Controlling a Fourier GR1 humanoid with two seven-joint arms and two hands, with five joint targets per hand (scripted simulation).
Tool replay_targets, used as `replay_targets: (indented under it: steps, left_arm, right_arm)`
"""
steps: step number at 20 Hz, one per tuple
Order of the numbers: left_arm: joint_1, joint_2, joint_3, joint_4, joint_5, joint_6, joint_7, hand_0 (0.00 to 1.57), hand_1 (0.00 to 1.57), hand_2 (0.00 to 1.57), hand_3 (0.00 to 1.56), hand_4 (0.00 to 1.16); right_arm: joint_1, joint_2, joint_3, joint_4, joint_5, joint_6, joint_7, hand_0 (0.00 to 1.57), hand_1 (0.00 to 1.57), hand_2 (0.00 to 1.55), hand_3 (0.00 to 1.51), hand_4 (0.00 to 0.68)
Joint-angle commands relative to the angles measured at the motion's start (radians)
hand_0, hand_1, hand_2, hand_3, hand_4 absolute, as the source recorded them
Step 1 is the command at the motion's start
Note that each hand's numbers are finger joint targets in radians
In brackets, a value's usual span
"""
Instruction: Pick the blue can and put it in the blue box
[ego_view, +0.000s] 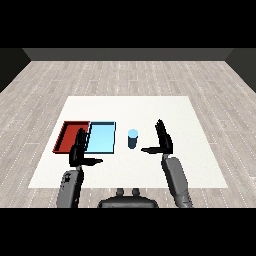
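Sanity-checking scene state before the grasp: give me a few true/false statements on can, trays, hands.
1. The blue can stands upright on the table, outside both trays. True.
2. The red tray lies right of the light blue tray. False: it lies to its left.
3. The right hand holds the can. False: it is open beside the can, apart from it.
4. The left hand is open, holding nothing. True.

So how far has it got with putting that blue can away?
Nothing looks done yet. The small blue cylindrical can stands on the white table, right of the light blue tray. The right hand is open beside it, not touching. Grasping, carrying and placing remain.
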Motion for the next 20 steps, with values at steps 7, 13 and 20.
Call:
replay_targets:
  steps: [7, 13, 20]
  left_arm:
    - [0.043, 0.001, 0.028, 0.041, 0.048, -0.068, -0.154, 0.00, 0.00, 0.00, 0.00, 0.00]
    - [-0.007, -0.019, 0.013, 0.043, 0.023, -0.013, -0.108, 0.00, 0.00, 0.00, 0.00, 0.00]
    - [-0.010, -0.019, 0.018, 0.093, 0.026, -0.028, -0.158, 0.00, 0.00, 0.00, 0.00, 0.00]
  right_arm:
    - [0.004, -0.025, -0.022, 0.052, -0.046, 0.056, -0.097, 0.00, 0.00, 0.00, 0.00, 0.000]
    - [0.029, -0.046, -0.020, 0.019, -0.058, 0.052, -0.046, 0.00, 0.00, 0.00, 0.00, 0.000]
    - [-0.127, 0.006, -0.002, 0.274, -0.080, -0.008, -0.113, 0.00, 0.00, 0.00, 0.00, 0.000]
